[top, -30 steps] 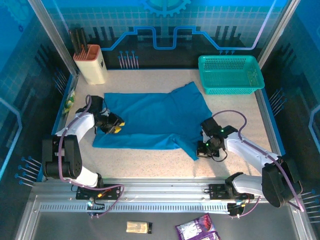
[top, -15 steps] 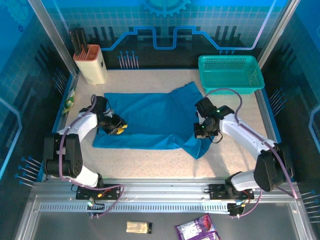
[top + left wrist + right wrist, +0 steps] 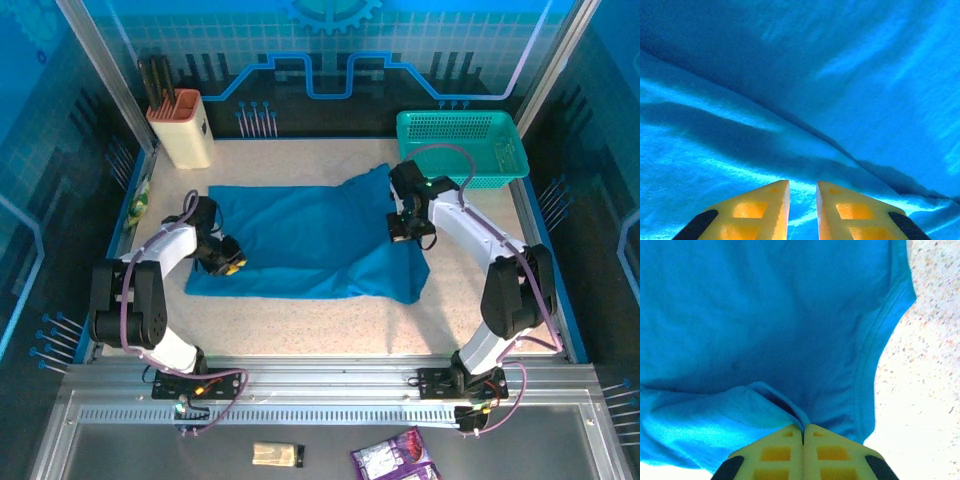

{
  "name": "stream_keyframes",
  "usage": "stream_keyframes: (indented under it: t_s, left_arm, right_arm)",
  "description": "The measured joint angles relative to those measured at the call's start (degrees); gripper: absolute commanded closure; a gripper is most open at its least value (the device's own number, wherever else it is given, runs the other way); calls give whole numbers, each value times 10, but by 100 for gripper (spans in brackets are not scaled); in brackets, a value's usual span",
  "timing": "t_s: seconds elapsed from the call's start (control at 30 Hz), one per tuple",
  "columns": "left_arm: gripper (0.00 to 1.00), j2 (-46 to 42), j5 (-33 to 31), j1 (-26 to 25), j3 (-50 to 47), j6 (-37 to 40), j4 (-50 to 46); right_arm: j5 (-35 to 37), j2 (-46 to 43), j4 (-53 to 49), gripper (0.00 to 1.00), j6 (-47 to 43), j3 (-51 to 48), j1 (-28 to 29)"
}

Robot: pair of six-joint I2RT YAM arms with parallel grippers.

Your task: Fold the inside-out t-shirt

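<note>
Right claw clamped fully on a fold of plain blue-teal cloth t-shirt; left claw narrowly parted, cloth directly ahead, grip indeterminate.

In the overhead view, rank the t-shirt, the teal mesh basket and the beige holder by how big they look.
1. t-shirt, by far the largest
2. mesh basket
3. beige holder, clearly the smallest
</note>
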Motion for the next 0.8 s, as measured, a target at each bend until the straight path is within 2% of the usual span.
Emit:
stream_keyframes:
  t_s: [0.57, 0.73, 0.8]
  left_arm:
    - [81, 24, -57, 0, 0, 15, -20]
    - [81, 24, -63, 0, 0, 15, -21]
    - [81, 24, -63, 0, 0, 16, -21]
  right_arm:
    - [1, 165, 8, 100, -58, 132, -13]
    - [3, 189, 11, 92, -62, 151, -16]
    - [3, 193, 9, 86, -61, 154, -16]
